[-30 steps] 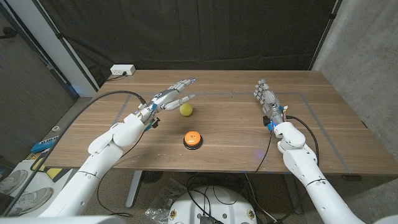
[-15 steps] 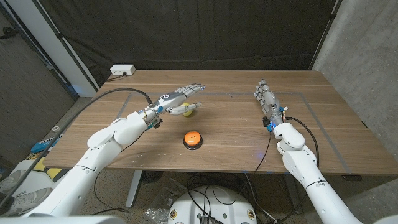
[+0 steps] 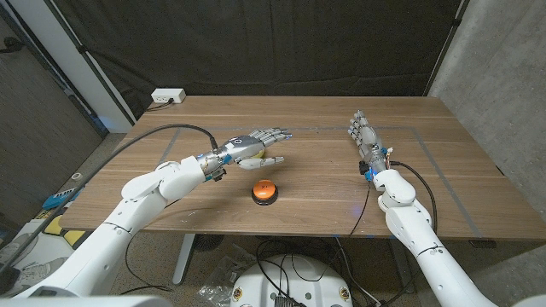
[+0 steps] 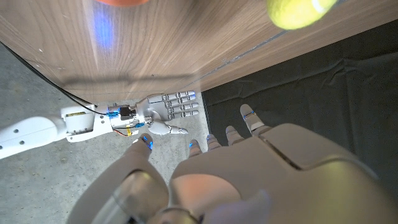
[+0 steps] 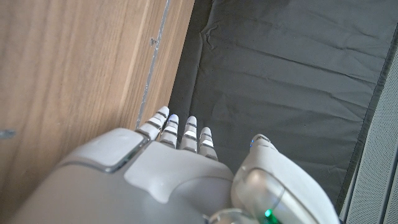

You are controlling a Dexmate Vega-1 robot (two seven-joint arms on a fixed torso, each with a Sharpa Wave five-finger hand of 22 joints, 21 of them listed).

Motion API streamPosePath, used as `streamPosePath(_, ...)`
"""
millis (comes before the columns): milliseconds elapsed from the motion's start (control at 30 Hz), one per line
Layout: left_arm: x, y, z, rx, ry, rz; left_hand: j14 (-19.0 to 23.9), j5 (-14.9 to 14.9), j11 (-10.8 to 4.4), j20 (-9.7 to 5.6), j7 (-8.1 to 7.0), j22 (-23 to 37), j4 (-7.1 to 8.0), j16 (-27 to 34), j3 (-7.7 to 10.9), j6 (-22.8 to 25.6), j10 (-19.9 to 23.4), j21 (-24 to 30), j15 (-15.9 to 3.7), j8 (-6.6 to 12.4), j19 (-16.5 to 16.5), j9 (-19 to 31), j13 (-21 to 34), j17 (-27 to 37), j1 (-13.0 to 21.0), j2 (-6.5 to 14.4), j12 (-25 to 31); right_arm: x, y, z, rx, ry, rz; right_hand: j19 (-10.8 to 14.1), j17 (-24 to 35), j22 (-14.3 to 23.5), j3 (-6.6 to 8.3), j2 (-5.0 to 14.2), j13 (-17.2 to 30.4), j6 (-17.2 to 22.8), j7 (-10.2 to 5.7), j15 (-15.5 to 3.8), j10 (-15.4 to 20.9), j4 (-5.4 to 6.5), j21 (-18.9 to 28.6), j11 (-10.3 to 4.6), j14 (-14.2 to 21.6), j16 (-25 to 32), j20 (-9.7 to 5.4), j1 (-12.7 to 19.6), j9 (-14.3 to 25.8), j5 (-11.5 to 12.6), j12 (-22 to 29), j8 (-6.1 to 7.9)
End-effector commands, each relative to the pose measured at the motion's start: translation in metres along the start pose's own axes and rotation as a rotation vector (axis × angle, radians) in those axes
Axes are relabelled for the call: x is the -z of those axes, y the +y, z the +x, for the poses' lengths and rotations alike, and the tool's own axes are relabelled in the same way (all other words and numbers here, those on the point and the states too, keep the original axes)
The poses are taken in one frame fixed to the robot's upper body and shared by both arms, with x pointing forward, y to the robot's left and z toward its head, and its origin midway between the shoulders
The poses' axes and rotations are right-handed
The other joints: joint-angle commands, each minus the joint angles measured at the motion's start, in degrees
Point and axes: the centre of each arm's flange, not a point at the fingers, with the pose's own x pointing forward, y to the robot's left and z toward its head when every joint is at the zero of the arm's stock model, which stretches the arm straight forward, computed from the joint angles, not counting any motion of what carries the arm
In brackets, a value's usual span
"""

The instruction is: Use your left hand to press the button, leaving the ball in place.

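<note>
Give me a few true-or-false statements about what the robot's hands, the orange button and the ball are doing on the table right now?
1. The left hand is pressing down on the orange button. False: it hovers beyond the button, not touching it.
2. The left hand holds nothing, its fingers stretched out and apart. True.
3. The yellow ball is gripped in the right hand. False: the ball lies free on the wooden table, seen in the left wrist view; the right hand holds nothing.
4. The right hand is at the table's right side, far from the button. True.
5. A white power strip sits at the table's far left corner. True.
</note>
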Motion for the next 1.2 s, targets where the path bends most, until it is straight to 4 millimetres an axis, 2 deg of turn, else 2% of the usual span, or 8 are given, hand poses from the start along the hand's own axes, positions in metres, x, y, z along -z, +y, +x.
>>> streamPosePath(33,-0.015,-0.015,-0.012,0.045,-0.027,0.045,-3.0,0.3,-0.95,-0.6,0.13,0.2,0.41,-0.2,-0.22,-2.5,-1.5,-0.4,-3.54,-0.26,-1.5,0.3,0.1,0.3,0.2,-0.1,-0.3,0.004,0.004,0.0,-0.009,-0.001,0.002,0.1,0.1,0.3,0.36,-0.17,0.3,0.5,-0.03,0.37,0.4,0.06,0.2,-0.28,0.1,0.1,0.58,0.1,0.2,0.1,0.1,0.0)
streamPosePath(400,-0.026,-0.032,-0.01,0.084,-0.055,0.051,-4.3,0.4,-1.03,-0.85,0.08,0.3,0.84,-0.3,-0.31,-3.7,-2.6,-1.1,-3.69,-0.24,-3.1,0.3,0.1,0.3,-0.1,0.2,-0.5,0.004,0.002,-0.004,-0.01,-0.001,0.004,0.2,0.1,0.3,0.42,-0.23,0.3,0.5,-0.07,0.33,0.5,0.07,0.2,-0.3,0.3,0.1,0.59,0.0,0.2,0.1,0.1,0.0)
streamPosePath(567,-0.024,-0.039,-0.007,0.09,-0.044,0.075,-4.9,0.4,-1.09,-0.85,0.07,0.4,1.15,-0.3,-0.38,-4.1,-3.5,-1.4,-3.68,-0.19,-4.0,0.3,0.1,0.4,-0.3,0.4,-0.6,0.005,0.0,-0.006,-0.005,0.004,0.003,0.2,0.1,0.3,0.44,-0.26,0.3,0.5,-0.12,0.37,0.4,0.07,0.2,-0.33,0.3,0.1,0.53,-0.1,0.2,0.1,0.1,0.0)
streamPosePath(800,-0.024,-0.051,0.004,0.108,-0.058,0.106,-9.1,0.3,-1.1,-1.33,0.09,0.6,2.52,-0.6,-0.68,-6.8,-7.2,-2.8,-3.74,-0.28,-7.7,0.3,0.1,0.5,-1.5,1.2,-1.0,0.008,-0.001,-0.007,-0.005,0.012,0.006,0.1,0.1,0.3,0.47,-0.28,0.3,0.5,-0.1,0.38,0.4,0.1,0.2,-0.3,0.2,0.1,0.58,-0.2,0.2,0.1,0.1,0.0)
streamPosePath(900,-0.024,-0.058,0.01,0.12,-0.062,0.091,-10.9,0.1,-0.77,-0.75,0.09,0.7,3.15,-0.6,-0.92,-8.3,-9.0,-3.0,-3.33,-0.36,-8.4,0.4,0.1,0.5,-2.2,1.5,-1.0,0.01,-0.002,-0.008,-0.003,0.019,0.009,0.2,0.2,0.3,0.48,-0.29,0.3,0.5,-0.12,0.36,0.4,0.12,0.2,-0.33,0.2,0.1,0.59,-0.2,0.2,0.1,0.1,0.0)
streamPosePath(1200,-0.03,-0.073,0.02,0.168,-0.097,0.07,-12.3,0.0,-0.63,-0.71,0.08,0.9,3.65,-0.4,-1.34,-10.1,-10.5,-3.3,-3.25,-0.34,-9.7,0.4,0.1,0.6,-3.2,1.5,-0.8,0.01,-0.006,-0.008,0.006,0.02,0.008,0.1,0.2,0.3,0.51,-0.32,0.3,0.5,-0.07,0.34,0.4,0.16,0.2,-0.32,0.3,0.1,0.63,-0.4,0.2,0.1,0.0,-0.01)
